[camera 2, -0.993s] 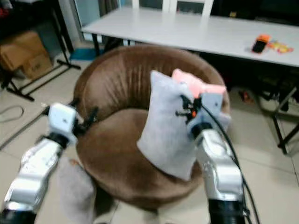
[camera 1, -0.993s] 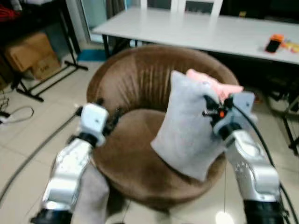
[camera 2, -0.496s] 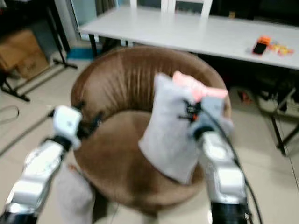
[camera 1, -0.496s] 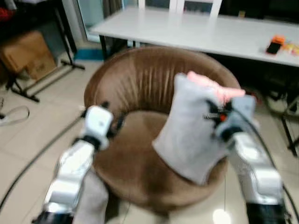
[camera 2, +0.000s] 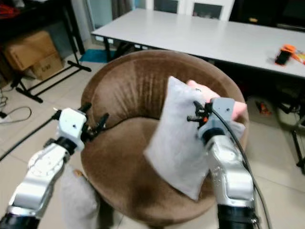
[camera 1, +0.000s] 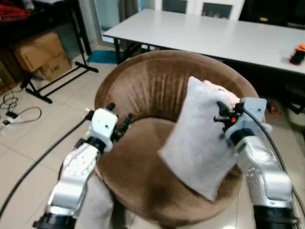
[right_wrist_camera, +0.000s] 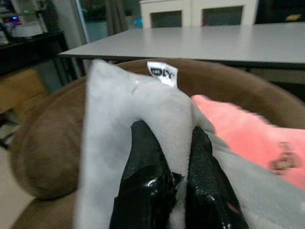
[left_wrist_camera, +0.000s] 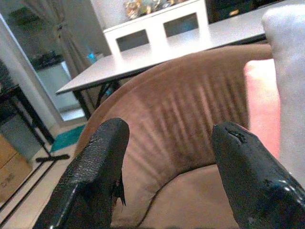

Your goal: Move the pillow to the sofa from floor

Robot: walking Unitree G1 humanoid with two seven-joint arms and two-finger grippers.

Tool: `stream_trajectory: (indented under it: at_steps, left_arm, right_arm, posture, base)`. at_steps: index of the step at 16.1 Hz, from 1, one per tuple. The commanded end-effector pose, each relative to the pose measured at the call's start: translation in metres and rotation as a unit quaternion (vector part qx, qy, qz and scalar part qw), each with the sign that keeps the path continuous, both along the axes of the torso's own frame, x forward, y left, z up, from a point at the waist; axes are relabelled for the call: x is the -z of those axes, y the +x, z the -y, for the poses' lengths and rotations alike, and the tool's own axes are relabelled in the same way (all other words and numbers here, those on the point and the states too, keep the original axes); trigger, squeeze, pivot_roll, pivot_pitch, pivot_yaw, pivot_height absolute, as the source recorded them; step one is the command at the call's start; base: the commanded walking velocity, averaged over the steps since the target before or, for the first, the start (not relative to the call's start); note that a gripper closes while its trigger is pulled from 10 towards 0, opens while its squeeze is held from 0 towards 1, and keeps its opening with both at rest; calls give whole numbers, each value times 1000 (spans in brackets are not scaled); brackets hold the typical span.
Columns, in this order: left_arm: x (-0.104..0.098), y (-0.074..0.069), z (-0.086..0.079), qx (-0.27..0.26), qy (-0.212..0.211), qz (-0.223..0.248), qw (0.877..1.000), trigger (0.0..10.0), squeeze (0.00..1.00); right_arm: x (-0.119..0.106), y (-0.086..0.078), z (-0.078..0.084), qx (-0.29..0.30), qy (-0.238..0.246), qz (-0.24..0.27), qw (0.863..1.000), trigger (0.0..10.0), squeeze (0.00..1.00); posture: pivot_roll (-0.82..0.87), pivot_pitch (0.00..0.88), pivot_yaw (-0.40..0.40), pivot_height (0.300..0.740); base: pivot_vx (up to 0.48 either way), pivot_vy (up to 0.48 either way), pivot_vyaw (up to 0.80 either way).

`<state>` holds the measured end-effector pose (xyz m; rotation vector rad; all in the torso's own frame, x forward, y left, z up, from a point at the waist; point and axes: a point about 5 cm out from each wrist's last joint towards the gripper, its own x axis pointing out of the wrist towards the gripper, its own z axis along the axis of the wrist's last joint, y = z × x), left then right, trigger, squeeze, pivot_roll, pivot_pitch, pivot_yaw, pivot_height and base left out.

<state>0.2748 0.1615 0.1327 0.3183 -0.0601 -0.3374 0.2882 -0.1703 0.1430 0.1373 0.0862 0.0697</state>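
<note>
pillow (camera 1: 202, 148) leans tilted on brown sofa (camera 1: 143, 90) seat, by its right rim. right end effector (right_wrist_camera: 167, 157) pinches pillow's top edge. left end effector (left_wrist_camera: 167, 167) wide open, holding nothing, over sofa's left edge.

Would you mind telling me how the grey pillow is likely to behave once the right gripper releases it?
The pillow, pinched at its edge by the right gripper, bunches there, so it is probably soft and light. Leaning tilted over the brown sofa seat, it will likely flop flat rather than roll.
</note>
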Motion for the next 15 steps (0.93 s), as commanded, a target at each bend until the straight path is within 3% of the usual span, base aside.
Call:
stream_trajectory:
  at_steps: [1, 8, 11, 15]
  left_arm:
    - [-1, 1, 1, 4, -1, 1, 1000, 10000, 0]
    - [-1, 2, 3, 6, -4, 0, 1000, 10000, 0]
    - [3, -4, 6, 60, -1, -26, 998, 10000, 0]
    - [8, -14, 1, 122, 17, -69, 990, 10000, 0]
  right_arm:
    - [-11, 2, 2, 3, -3, 23, 1000, 10000, 0]
    - [-9, 1, 3, 2, -1, 13, 1000, 10000, 0]
    - [-10, 0, -5, -28, 51, -21, 998, 10000, 0]
    - [-9, -5, -24, -105, 65, -85, 989, 10000, 0]
  posture:
    - [-11, 0, 5, 740]
    - [-12, 0, 3, 740]
    - [-11, 0, 2, 740]
    - [-11, 0, -1, 740]
  base:
    - [289, 0, 0]
    - [291, 0, 0]
    - [0, 0, 0]
    - [0, 0, 0]
